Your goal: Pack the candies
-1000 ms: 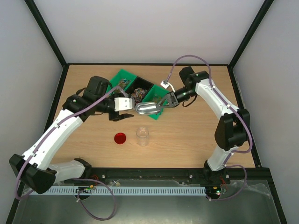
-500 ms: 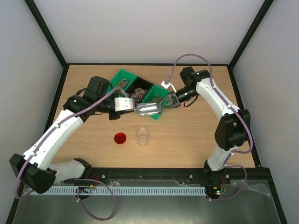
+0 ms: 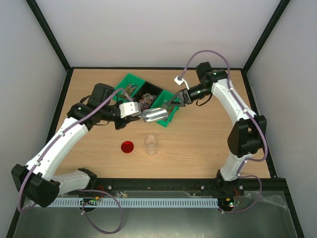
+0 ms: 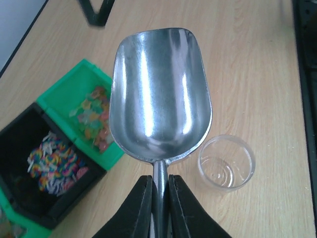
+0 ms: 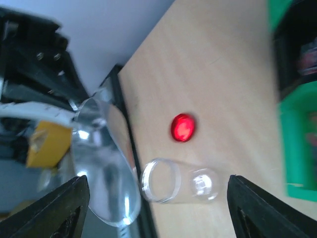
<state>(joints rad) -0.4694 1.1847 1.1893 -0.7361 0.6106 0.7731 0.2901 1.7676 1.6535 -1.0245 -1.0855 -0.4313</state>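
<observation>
Left claw point(image 4: 159, 179) closed, right claw point(image 5: 157, 182) wide

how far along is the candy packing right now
Done: the red lid is off and lies beside the upright clear jar. In hand: the left hand is shut on the handle of the metal scoop, whose bowl is empty; the right hand is open, holding nothing. Left: the candies sit in the bins, the jar is empty, so scooping, filling and capping remain.

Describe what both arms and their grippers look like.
Both the left arm and the right arm have white rounded shells with black joints. A thin lilac cable loops loosely along each. The left gripper and the right gripper have black tapered fingers.
</observation>
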